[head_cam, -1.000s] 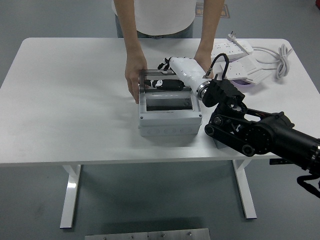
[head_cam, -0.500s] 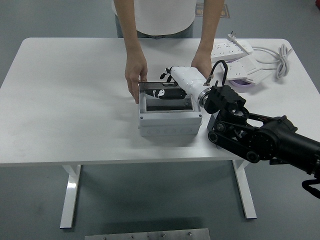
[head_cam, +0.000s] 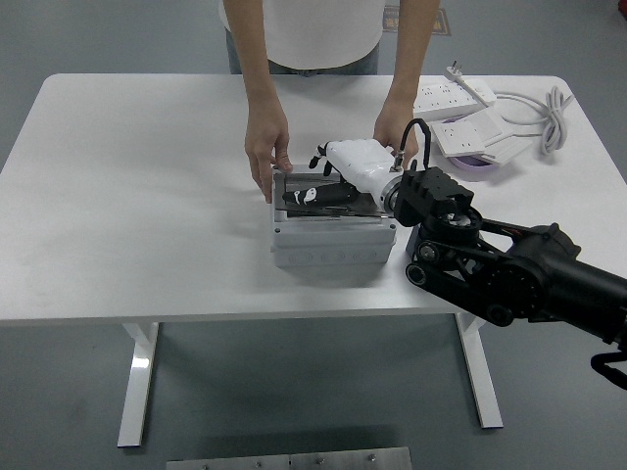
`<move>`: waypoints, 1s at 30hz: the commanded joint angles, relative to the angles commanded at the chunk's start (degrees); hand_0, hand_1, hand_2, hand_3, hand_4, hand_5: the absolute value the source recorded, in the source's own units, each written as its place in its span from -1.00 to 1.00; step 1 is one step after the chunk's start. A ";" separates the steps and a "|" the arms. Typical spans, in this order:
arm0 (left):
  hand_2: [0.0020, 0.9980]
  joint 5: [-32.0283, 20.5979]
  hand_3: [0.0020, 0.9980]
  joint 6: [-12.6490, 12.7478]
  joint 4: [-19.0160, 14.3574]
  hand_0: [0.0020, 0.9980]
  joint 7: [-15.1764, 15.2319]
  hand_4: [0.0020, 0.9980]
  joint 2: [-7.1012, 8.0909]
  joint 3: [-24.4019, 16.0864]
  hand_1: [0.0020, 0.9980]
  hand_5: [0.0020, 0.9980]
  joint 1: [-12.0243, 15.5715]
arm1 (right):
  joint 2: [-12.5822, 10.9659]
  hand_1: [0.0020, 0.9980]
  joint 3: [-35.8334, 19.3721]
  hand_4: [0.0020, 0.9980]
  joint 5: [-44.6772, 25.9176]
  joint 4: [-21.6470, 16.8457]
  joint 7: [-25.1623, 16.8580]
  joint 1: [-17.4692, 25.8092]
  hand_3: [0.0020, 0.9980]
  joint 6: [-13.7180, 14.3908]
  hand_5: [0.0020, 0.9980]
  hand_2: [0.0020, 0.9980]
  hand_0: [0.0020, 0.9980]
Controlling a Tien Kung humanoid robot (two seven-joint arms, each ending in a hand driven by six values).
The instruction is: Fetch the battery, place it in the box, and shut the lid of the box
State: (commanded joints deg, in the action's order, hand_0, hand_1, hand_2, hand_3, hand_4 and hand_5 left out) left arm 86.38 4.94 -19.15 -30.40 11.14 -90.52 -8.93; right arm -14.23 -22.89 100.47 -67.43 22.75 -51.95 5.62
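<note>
White table [head_cam: 118, 196] carries the box [head_cam: 333, 240]; right hand [head_cam: 328, 191] lies flat, fingers extended on its lid [head_cam: 328, 208], pressing it closed. Person's hands [head_cam: 266, 147] flank it, steadying. Battery presumably inside, unseen.

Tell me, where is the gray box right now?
In the head view the gray box sits mid-table, slightly right of centre. A person's hand holds its left side, and the robot's right hand rests on its lid.
</note>
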 joint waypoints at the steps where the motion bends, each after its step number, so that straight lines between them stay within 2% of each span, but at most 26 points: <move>1: 0.33 0.05 0.19 -0.03 0.01 0.10 0.02 0.40 0.00 -0.02 0.44 -0.61 -0.03 | -0.02 -0.11 -0.07 0.95 0.17 -0.10 0.10 -0.08 0.45 -0.13 0.77 0.21 0.04; 12: 0.33 0.35 0.19 -0.15 -0.03 0.10 -0.09 0.40 -0.04 -0.15 0.44 -0.61 0.00 | -0.14 -0.12 -0.43 0.95 1.00 0.47 0.34 -0.03 0.44 -0.75 0.76 0.20 0.03; 18: 0.33 0.21 0.19 -0.11 -0.01 0.10 -0.05 0.40 -0.14 -0.14 0.44 -0.61 0.01 | -1.29 -0.12 -3.83 0.95 2.07 1.97 0.67 2.40 0.44 -0.88 0.77 0.21 0.02; 22: 0.33 -0.09 0.19 -0.01 -0.03 0.10 -0.08 0.40 -0.30 0.01 0.44 -0.61 0.22 | -3.16 -0.13 -8.18 0.94 3.21 1.34 -0.59 5.97 0.44 1.84 0.76 0.20 0.02; 24: 0.33 -0.21 0.19 0.04 -0.06 0.10 -0.15 0.40 -0.43 0.06 0.44 -0.61 0.37 | -4.18 -0.13 -11.28 0.94 4.33 0.39 -1.97 8.51 0.44 4.34 0.76 0.20 0.02; 25: 0.33 -0.26 0.19 0.05 -0.06 0.10 -0.15 0.40 -0.48 0.09 0.44 -0.61 0.42 | -4.47 -0.19 -12.45 0.93 4.76 0.00 -2.47 9.47 0.42 5.29 0.76 0.11 -0.06; 30: 0.33 -0.46 0.19 0.16 -0.03 0.10 -0.06 0.40 -0.76 0.18 0.44 -0.61 0.58 | -4.98 -0.19 -20.97 0.93 7.41 -3.75 -6.41 15.69 0.42 11.22 0.76 0.11 -0.06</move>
State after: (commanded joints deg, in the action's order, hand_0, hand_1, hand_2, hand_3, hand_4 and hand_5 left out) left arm 85.92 5.10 -19.18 -30.46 10.38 -90.35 -8.36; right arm -19.21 -43.87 107.88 -71.18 16.34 -36.26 16.84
